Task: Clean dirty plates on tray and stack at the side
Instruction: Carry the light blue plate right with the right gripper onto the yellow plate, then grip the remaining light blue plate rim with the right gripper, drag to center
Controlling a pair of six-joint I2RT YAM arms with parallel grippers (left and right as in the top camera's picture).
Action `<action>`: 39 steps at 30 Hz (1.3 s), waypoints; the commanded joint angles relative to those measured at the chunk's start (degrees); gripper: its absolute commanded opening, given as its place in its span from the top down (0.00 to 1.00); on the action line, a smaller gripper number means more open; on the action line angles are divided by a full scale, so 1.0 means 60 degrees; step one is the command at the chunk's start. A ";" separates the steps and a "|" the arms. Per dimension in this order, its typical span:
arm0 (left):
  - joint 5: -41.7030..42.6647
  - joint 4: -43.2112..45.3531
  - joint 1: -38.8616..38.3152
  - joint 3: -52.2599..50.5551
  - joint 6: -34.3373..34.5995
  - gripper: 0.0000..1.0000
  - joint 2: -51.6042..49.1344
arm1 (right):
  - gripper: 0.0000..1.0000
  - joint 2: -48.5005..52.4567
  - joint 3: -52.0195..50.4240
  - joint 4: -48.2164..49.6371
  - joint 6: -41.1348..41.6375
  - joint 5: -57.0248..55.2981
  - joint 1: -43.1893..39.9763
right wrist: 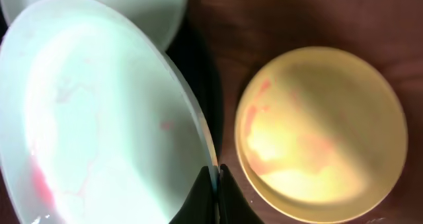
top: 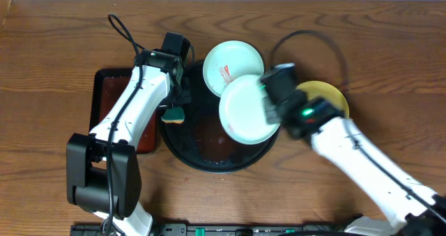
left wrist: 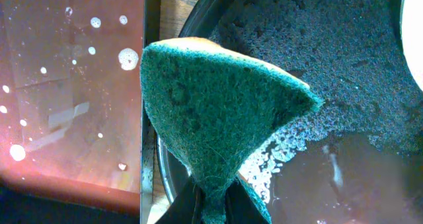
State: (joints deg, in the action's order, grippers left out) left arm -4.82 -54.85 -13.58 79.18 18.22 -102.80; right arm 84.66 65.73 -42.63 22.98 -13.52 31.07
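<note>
Green scouring sponge [left wrist: 218, 112] fills the left wrist view. The left claw [left wrist: 210, 197] is closed narrow on its lower tip, so the pad bunches to a point at the fingers and fans out wide away from them, green face to the camera and a thin orange edge along the far side. Just beyond this claw runs the left rim of the black tray [top: 202, 152], its floor wet and speckled with foam. The reddish tray [left wrist: 66, 85] lies at the claw's other side.

The right claw [right wrist: 216, 184] is pinched almost shut on the rim of a mint plate [right wrist: 99, 112]. That plate spreads away from the claw over the tray, face up and somewhat tilted. It is pale with faint pink streaks and a red smear near its edge. Being round, it has no long axis, and whether it touches the tray is hard to tell. Its far edge overlaps a second mint plate [top: 226, 62], red-smeared at the centre, on the tray's back rim. Beside the right claw, off the tray, a yellow plate [right wrist: 324, 131] with reddish smears rests flat on the surface [top: 56, 48].
</note>
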 commanded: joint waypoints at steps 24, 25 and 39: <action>-0.0025 0.0015 0.0022 0.0200 0.0095 0.93 -0.0102 | 0.85 0.0772 -0.1086 -0.0339 -0.0488 0.0769 -0.5679; -0.0025 0.0011 0.0022 0.0200 0.0091 0.92 -0.0102 | 0.78 0.0823 -0.1086 -0.0313 -0.0488 0.0798 -0.5668; -0.0022 0.0040 0.0022 0.0200 0.0095 0.92 -0.0102 | 0.51 0.0823 -0.0018 0.0860 -0.1122 0.4900 -0.4441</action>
State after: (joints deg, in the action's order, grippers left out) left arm -4.67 -54.76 -13.58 79.18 18.22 -102.80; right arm 89.49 63.64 -39.46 16.25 6.28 1.78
